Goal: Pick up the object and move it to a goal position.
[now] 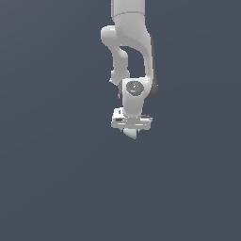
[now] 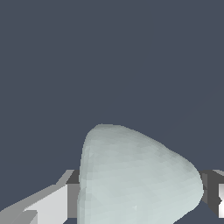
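The object (image 2: pixel 135 179) is a smooth pale grey-green rounded lump that fills the space between my two fingers in the wrist view. One finger (image 2: pixel 65 201) presses on one of its sides and the other finger (image 2: pixel 214 192) meets the opposite side. In the exterior view only the tip of the object (image 1: pixel 130 134) pokes out beneath the gripper (image 1: pixel 131 128), which hangs under the white arm in mid-picture. The gripper is shut on the object. No goal marker shows in either view.
A plain dark blue-grey surface (image 1: pixel 56 179) fills the background of both views. The white arm (image 1: pixel 132 42) comes down from the top edge of the exterior view.
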{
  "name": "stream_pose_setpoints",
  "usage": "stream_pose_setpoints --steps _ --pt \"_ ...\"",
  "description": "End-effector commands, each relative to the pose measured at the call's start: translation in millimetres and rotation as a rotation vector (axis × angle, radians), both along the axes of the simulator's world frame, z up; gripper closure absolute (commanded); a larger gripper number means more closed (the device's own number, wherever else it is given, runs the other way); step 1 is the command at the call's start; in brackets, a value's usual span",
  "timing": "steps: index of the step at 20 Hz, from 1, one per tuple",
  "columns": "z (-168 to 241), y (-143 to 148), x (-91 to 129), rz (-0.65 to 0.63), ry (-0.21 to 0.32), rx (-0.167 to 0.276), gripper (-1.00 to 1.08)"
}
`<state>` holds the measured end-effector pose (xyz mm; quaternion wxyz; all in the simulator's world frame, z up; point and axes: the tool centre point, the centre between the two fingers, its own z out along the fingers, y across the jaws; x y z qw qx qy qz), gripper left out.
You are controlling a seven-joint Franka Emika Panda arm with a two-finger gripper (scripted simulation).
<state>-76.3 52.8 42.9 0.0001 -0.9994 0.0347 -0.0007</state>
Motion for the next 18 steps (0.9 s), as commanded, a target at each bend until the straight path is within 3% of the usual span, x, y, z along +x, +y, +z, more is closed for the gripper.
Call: stream_pose_setpoints --steps 1,11,18 --pt "-1 0 0 0.000 0.002 0.000 1.08" --pt "4 -2 1 0.000 -0.002 0.000 1.08" --pt "31 -13 1 0.000 -0.002 0.000 1.08"
